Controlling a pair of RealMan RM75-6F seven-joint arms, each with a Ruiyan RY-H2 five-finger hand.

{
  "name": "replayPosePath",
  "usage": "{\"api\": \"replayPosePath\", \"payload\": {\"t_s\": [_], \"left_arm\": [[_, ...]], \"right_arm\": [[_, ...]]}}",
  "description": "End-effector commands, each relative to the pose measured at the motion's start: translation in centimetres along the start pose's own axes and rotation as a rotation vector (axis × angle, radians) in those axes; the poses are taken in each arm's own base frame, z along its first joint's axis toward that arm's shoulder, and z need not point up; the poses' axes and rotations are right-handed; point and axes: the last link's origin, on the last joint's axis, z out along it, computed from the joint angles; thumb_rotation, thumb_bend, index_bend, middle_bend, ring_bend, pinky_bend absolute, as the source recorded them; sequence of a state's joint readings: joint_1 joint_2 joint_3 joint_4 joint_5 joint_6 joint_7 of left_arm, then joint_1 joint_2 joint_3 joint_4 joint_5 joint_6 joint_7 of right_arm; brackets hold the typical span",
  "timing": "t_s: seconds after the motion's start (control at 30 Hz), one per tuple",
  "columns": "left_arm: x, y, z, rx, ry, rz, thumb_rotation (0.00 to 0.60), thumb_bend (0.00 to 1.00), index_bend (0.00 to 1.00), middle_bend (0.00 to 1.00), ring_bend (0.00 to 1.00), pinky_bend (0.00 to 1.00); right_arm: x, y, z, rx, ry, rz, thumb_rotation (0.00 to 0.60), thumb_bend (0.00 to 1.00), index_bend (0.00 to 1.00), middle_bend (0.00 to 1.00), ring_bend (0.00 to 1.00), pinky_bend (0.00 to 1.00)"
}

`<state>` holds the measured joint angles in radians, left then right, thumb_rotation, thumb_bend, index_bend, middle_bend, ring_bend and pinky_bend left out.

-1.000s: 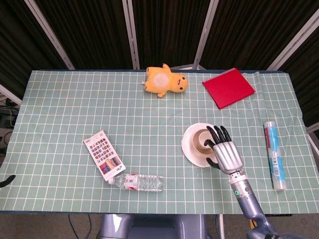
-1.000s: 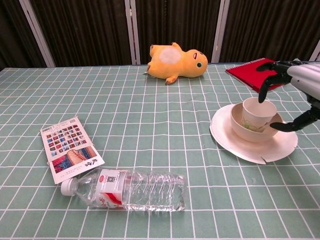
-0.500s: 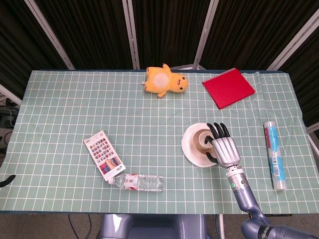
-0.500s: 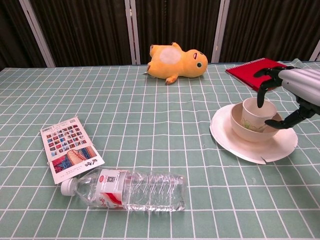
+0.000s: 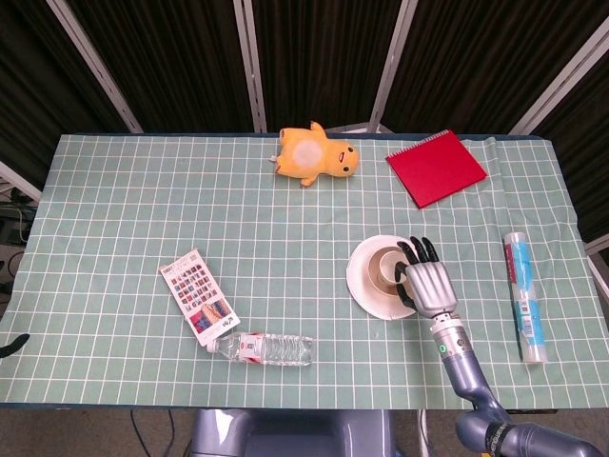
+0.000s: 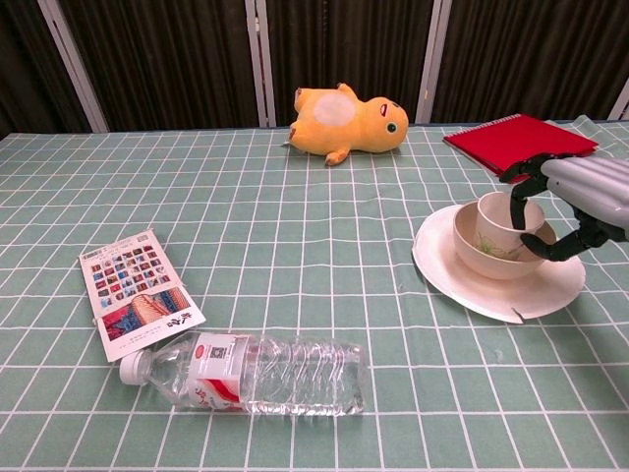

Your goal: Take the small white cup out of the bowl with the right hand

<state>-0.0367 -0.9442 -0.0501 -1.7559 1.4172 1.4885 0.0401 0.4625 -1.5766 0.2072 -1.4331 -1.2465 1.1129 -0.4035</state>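
Observation:
The small white cup [image 6: 501, 228] stands upright in a cream bowl [image 6: 488, 262] on a white plate [image 6: 462, 280], right of the table's middle. My right hand [image 6: 588, 189] comes in from the right. Its dark fingertips [image 6: 513, 190] curl over the cup's far-right rim and its thumb [image 6: 568, 244] lies by the bowl's right side, apart from the cup. From above, the right hand [image 5: 430, 284] covers the right edge of the plate [image 5: 364, 286], with the cup [image 5: 387, 270] just left of the fingers. Of the left hand only a dark tip [image 5: 9, 345] shows at the left edge.
A yellow plush toy [image 5: 314, 155] and a red notebook [image 5: 436, 167] lie at the back. A picture card [image 6: 136, 291] and a lying water bottle [image 6: 251, 372] sit at the front left. A blue-and-white roll [image 5: 524, 295] lies near the right edge.
My right hand has moved toward the cup and dropped lower, and its fingertips now hook over the rim. The cup and bowl have not moved.

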Motion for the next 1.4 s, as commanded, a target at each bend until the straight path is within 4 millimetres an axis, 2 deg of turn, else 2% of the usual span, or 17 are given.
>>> {"api": "replayPosePath", "payload": {"t_s": [0.03, 0.27, 0.37, 0.57, 0.7, 0.73, 0.87, 1.0, 1.17, 1.4], "left_arm": [[0.0, 0.0, 0.0, 0.0, -0.001, 0.001, 0.6, 0.0, 0.0, 0.0, 0.0, 0.0], [-0.1, 0.1, 0.1, -0.001, -0.004, 0.002, 0.6, 0.0, 0.0, 0.0, 0.0, 0.0], [-0.1, 0.1, 0.1, -0.001, -0.003, 0.003, 0.6, 0.0, 0.0, 0.0, 0.0, 0.0], [0.0, 0.1, 0.0, 0.0, 0.0, 0.003, 0.6, 0.0, 0.0, 0.0, 0.0, 0.0], [0.0, 0.0, 0.0, 0.001, 0.002, 0.001, 0.6, 0.0, 0.0, 0.0, 0.0, 0.0], [0.1, 0.1, 0.0, -0.002, 0.006, 0.001, 0.6, 0.0, 0.0, 0.0, 0.0, 0.0], [0.0, 0.2, -0.1, -0.004, 0.006, 0.006, 0.6, 0.0, 0.0, 0.0, 0.0, 0.0], [0.0, 0.5, -0.1, -0.007, 0.008, 0.011, 0.6, 0.0, 0.0, 0.0, 0.0, 0.0], [-0.1, 0.6, -0.1, -0.006, 0.004, 0.017, 0.6, 0.0, 0.0, 0.0, 0.0, 0.0], [-0.1, 0.5, 0.0, -0.003, 0.003, 0.017, 0.6, 0.0, 0.0, 0.0, 0.0, 0.0]], "right_arm": [[-0.2, 0.0, 0.0, -0.003, -0.007, 0.0, 0.6, 0.45, 0.59, 0.13, 0.0, 0.0], [1.0, -0.6, -0.3, 0.02, 0.034, 0.002, 0.6, 0.47, 0.61, 0.14, 0.0, 0.0], [3.4, -1.0, -0.9, 0.044, 0.107, 0.017, 0.6, 0.47, 0.61, 0.14, 0.0, 0.0], [6.6, -0.4, -1.8, 0.042, 0.187, 0.017, 0.6, 0.46, 0.61, 0.14, 0.0, 0.0], [8.3, 1.3, -2.5, 0.0, 0.232, 0.019, 0.6, 0.46, 0.61, 0.14, 0.0, 0.0], [8.6, 3.9, -3.2, -0.078, 0.24, 0.018, 0.6, 0.46, 0.61, 0.14, 0.0, 0.0], [8.4, 7.8, -3.9, -0.161, 0.215, 0.032, 0.6, 0.46, 0.61, 0.14, 0.0, 0.0], [7.4, 10.5, -4.3, -0.228, 0.183, 0.041, 0.6, 0.46, 0.61, 0.14, 0.0, 0.0], [5.1, 12.5, -4.5, -0.285, 0.121, 0.052, 0.6, 0.45, 0.61, 0.14, 0.0, 0.0], [2.2, 13.4, -4.4, -0.321, 0.062, 0.089, 0.6, 0.45, 0.61, 0.14, 0.0, 0.0]]}}
